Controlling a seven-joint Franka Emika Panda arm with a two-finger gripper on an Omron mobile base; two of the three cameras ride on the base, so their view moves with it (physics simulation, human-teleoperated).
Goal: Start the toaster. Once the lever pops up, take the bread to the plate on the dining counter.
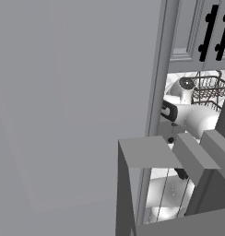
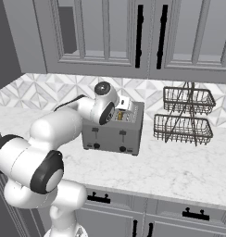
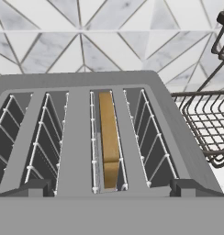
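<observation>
Room: grey kitchen with a white marble table [image 2: 170,171] and a wall of grey-and-white triangle tiles [image 2: 45,90].

Left base view: a big flat grey panel [image 1: 73,106] hides most things. Past its edge sits a wire basket rack [image 1: 209,90], with two black handles [image 1: 209,32] on the grey cupboard doors above.

Right base view: the white robot arm [image 2: 54,129] reaches over a grey metal box toaster [image 2: 116,132] on the table. The hand [image 2: 123,103] hangs just above the toaster's top. Beside the toaster stands one dark wire rack with two baskets [image 2: 184,115]. Two long black handles [image 2: 151,34] are on the upper cupboards.

Hand view: the hand's two dark tips [image 3: 111,189] stand wide apart, open, holding nothing. One tan-brown bread slice [image 3: 109,137] sits deep in a middle slot. I count four slots and one slice.

Task step, my guess: the toaster is not started yet.

What could go wrong: the hand is over the slots, not the lever, so pushing down here might jam a tip into a slot. Grabbing the sunk bread too early could miss it.
</observation>
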